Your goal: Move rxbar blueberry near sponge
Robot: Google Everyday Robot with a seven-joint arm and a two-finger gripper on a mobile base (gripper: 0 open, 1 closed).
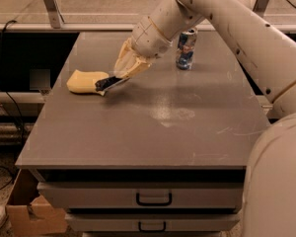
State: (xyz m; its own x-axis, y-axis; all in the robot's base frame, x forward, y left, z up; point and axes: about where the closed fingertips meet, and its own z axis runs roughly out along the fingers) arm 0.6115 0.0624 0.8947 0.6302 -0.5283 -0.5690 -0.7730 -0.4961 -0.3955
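Tool (118, 79) releasing rxbar blueberry (104, 84), low over surface (187, 132); sponge (81, 81) just ahead of tool tip. Rec: set bar down flat, release w/o nudging sponge.

Sponge (83, 81) on table (138, 142), left side. Rxbar blueberry (104, 84) at its right end, being released by gripper (118, 79). Can (186, 48) behind-right, well apart.

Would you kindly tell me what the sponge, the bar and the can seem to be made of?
Sponge: pale yellow foam, matte, with soft rounded edges. Bar: probably a plastic-film wrapper, dark and thin. Can: likely aluminium, with blue and silver print and a bright rim. The gripper sits at the bar, beside the sponge.
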